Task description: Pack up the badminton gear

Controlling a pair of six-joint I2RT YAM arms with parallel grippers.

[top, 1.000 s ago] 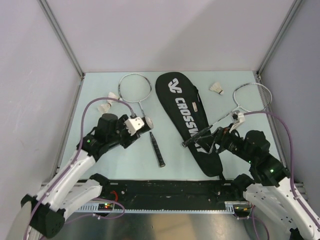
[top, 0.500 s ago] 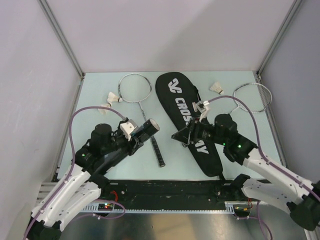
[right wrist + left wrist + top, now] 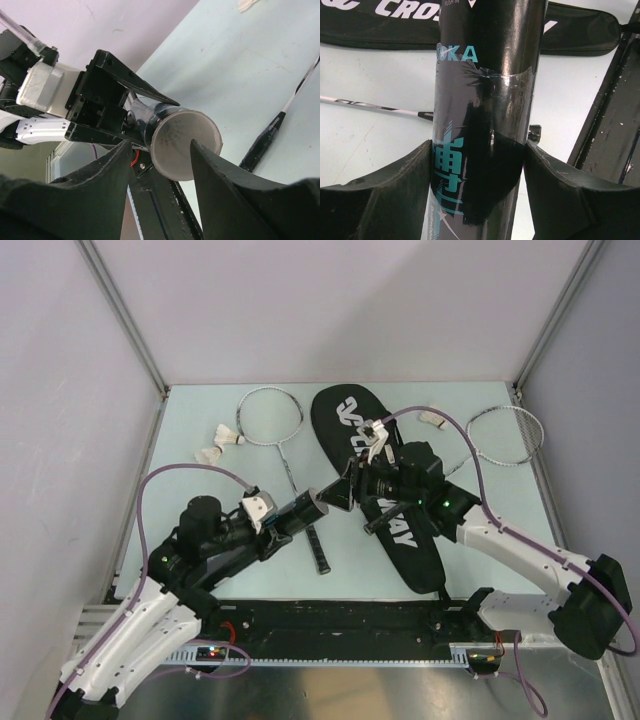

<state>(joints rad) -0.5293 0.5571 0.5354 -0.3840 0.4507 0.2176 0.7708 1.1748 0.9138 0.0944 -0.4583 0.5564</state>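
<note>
**A:** Where is the tube?

**B:** The black tube (image 3: 310,506) is off the worktop (image 3: 195,410). It hangs roughly level between the two arms. In the top view it crosses over the black handle of the left racquet (image 3: 270,417).

**A:** What has hold of it?

**B:** The left end effector (image 3: 288,514) is clamped on its body. The left wrist view shows one finger pressed to each side of the teal-printed wall.

**A:** And the right end effector (image 3: 347,490)?

**B:** It faces the tube's free end. In its own wrist view the tube's pale round end sits beyond the tips of the two fingers, which stand apart. I cannot tell whether they press on it.

**A:** The bag?

**B:** The black CROSSWAY bag (image 3: 412,555) lies flat on the worktop, right of centre. Its broad end points to the far wall and its narrow end to the arm bases. The right arm reaches over it.

**A:** The rest?

**B:** The left racquet lies left of the bag, head at the far side. The right racquet (image 3: 505,435) has its head near the far right corner, and its shaft runs under the right arm. One shuttlecock (image 3: 231,436) and a second shuttlecock (image 3: 209,454) lie just left of the left racquet's head. A third shuttlecock (image 3: 433,418) lies between the bag's broad end and the right racquet's head.
</note>
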